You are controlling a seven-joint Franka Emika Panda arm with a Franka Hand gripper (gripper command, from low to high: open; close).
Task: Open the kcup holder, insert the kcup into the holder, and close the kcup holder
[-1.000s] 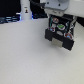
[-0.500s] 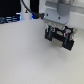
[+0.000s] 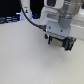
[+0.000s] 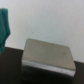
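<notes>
The broad white tabletop (image 3: 25, 60) carries the scene, and the white Franka arm (image 3: 60, 20) leans over it. The kcup holder (image 4: 47, 56), a dark grey boxy unit with a dull sheen on its top, shows only in the wrist view, sitting below the camera. In the exterior view I cannot make it out. The gripper (image 3: 61, 43), white-bodied with dark fingers, looks to hang above the holder. The blur hides whether its jaws are spread or closed, or holding anything. Opening the drawer appears to be the step in hand. It would go best with the fingers brought squarely to the holder's front panel and a straight, slow pull, so the unit does not slide. A blurred teal shape (image 4: 4, 25) sits at the left edge of the wrist view. The kcup itself I cannot identify.
</notes>
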